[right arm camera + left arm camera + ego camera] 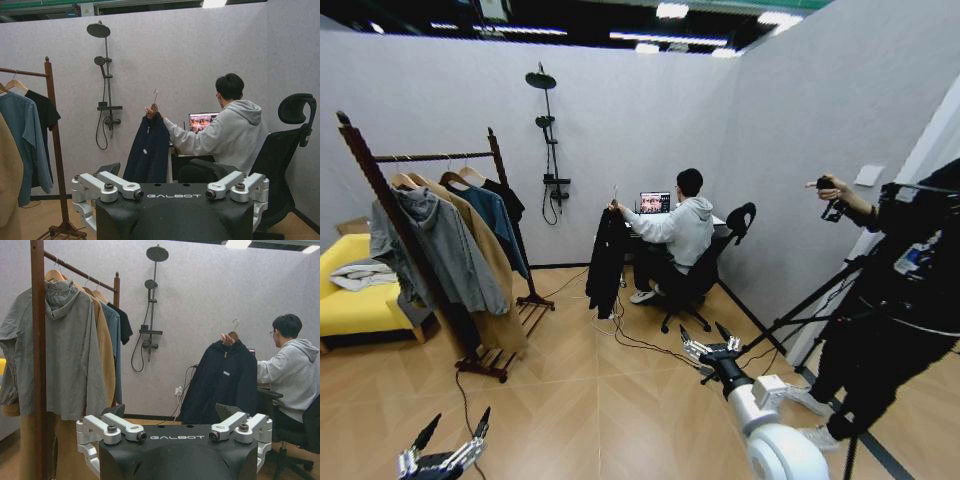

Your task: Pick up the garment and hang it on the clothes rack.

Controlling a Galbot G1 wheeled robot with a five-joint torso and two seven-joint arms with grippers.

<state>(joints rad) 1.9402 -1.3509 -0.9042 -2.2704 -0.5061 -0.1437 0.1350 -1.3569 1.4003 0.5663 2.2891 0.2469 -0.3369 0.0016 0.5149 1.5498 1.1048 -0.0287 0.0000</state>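
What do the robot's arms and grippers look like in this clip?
The right gripper has silver metal linkages with dark pointed fingertips, on a black wrist and a white, rounded arm. The left gripper looks alike. In the wrist views, each black housing carries white GALBOT lettering.

The garment [148,152] is soft, dark cloth that does not shine, and it hangs on a hanger with a thin metal hook. The clothes rack [380,190] is smooth, dark red-brown wood, and the floor [590,400] is smooth, pale wood with a light shine. The left gripper [175,432] and right gripper [170,192] have shiny silver metal fingers on a black, matt plastic body.
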